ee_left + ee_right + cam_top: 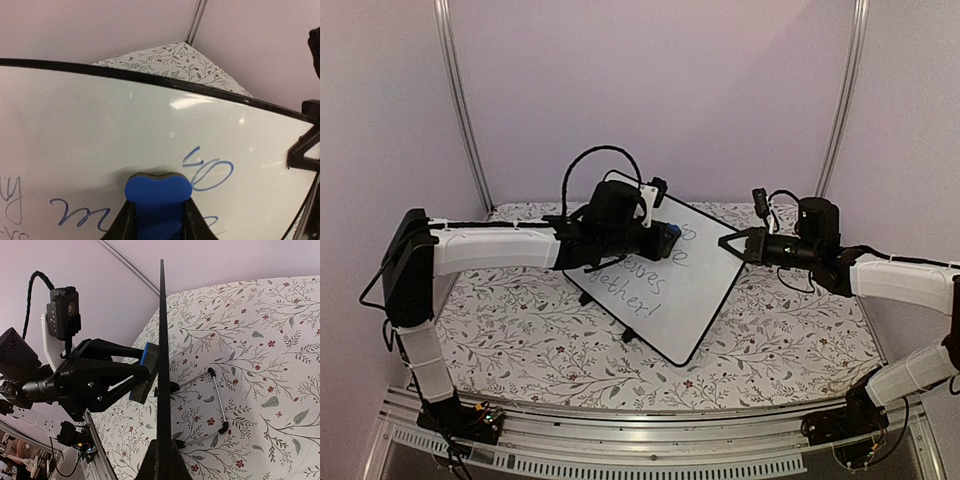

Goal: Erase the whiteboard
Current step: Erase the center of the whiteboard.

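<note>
Mounting rail: a metal rail (620, 445) runs along the near edge, with both arm bases bolted to it.
Worktop: the worktop (520, 330) is covered in a white cloth printed with leafy sprigs and small red flowers.
Whiteboard: the whiteboard (695, 290) stands near the middle of the worktop, propped at a tilt. Its writing face turns toward the left arm, and one rounded corner points toward the near edge.
Feet: small black feet (628, 335) touch the cloth under the lower edge. From the right wrist a wire stand (217, 405) shows behind the board.
Handwriting: handwriting (632, 285) covers the lower left part of the face. From the left wrist it reads as blue strokes (207, 172) beside the eraser, with plain white board above.
Left gripper: the left gripper (663, 240) reaches in from the left, and its jaws are clamped on the eraser.
Eraser: the small blue eraser (157, 195) is tilted, with only its upper edge against the whiteboard face, just beside the blue strokes. The right wrist view (150, 371) shows it touching the board.
Right gripper: the right gripper (735, 243) comes in from the right at the board's right corner. Its jaws are closed on the black frame, one on each side of the board's thin edge (161, 365).
Back: pale lilac walls (720, 90) with two metal posts stand behind the worktop.
</note>
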Tool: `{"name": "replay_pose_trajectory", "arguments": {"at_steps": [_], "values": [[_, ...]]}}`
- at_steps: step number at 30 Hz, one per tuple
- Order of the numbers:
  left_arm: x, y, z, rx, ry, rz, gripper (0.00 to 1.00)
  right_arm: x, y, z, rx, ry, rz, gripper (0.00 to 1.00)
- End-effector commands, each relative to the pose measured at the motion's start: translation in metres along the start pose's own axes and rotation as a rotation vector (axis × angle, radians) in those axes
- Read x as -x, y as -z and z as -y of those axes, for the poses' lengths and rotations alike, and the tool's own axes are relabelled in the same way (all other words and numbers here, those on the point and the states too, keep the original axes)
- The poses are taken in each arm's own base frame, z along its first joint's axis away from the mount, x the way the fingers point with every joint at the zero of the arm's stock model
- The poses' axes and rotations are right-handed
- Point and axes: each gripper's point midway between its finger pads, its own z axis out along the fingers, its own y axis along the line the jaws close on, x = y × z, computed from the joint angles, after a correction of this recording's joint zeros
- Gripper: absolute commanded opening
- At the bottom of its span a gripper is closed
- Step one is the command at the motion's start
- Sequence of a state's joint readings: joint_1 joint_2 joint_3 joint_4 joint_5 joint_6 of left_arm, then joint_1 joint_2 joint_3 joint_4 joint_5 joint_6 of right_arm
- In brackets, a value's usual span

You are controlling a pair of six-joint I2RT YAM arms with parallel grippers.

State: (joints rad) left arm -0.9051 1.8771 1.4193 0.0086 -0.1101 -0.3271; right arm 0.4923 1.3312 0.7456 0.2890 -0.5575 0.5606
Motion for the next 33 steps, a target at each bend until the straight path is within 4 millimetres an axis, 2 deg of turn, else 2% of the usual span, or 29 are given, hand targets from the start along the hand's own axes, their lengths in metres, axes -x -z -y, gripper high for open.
{"name": "replay_pose_trajectory", "arguments": {"at_steps": [1,5,7,12,18,26,33], "values": [[-0.093,-0.004,-0.005,0.008,-0.002,-0.243,0.0,-0.067,-0.011,-0.032,0.167,0.096,-0.235,0.0],[-0.098,-0.002,-0.006,0.013,-0.002,-0.253,0.0,-0.067,-0.011,-0.033,0.171,0.095,-0.236,0.0],[-0.094,-0.004,-0.005,0.013,-0.002,-0.243,0.0,-0.067,-0.011,-0.033,0.171,0.093,-0.235,0.0],[-0.072,-0.015,-0.001,0.007,-0.003,-0.199,0.0,-0.068,-0.012,-0.032,0.171,0.09,-0.239,0.0],[-0.044,-0.027,-0.007,0.007,0.0,-0.152,0.0,-0.069,-0.014,-0.033,0.172,0.091,-0.242,0.0],[-0.041,-0.029,-0.012,0.012,0.003,-0.145,0.0,-0.071,-0.016,-0.031,0.173,0.086,-0.249,0.0],[-0.025,-0.036,-0.012,0.004,-0.006,-0.123,0.0,-0.072,-0.02,-0.032,0.179,0.083,-0.256,0.0]]}}
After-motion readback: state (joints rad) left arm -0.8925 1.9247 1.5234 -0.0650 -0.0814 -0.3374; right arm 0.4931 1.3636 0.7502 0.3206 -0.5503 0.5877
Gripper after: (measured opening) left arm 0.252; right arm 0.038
